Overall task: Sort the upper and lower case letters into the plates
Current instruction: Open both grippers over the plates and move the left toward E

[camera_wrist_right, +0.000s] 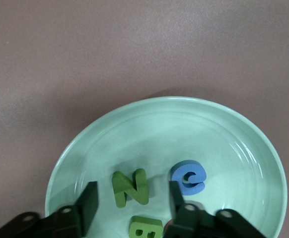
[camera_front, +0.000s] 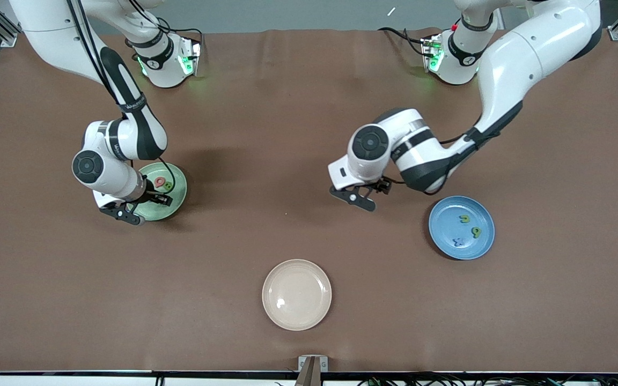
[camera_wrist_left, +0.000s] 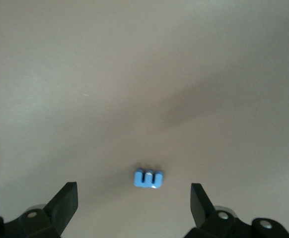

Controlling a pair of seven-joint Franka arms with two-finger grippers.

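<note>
The pale mint green plate [camera_front: 179, 188] lies toward the right arm's end of the table. In the right wrist view the plate [camera_wrist_right: 184, 129] holds a green N [camera_wrist_right: 130, 187], a blue C [camera_wrist_right: 189, 177] and a green B [camera_wrist_right: 145, 228]. My right gripper [camera_front: 145, 208] hangs low over this plate, open, with its fingers either side of the N [camera_wrist_right: 132, 196]. The blue plate [camera_front: 448, 214] holds three small letters. My left gripper [camera_front: 367, 193] is open over bare table, above a small blue letter [camera_wrist_left: 148, 178] that lies between its fingers [camera_wrist_left: 133, 191]. The front view hides that letter.
An empty cream-beige plate [camera_front: 296, 294] lies nearest the front camera, midway along the table. A pink letter [camera_front: 160, 180] shows on the mint plate in the front view. The brown table mat [camera_front: 266, 161] stretches between the plates.
</note>
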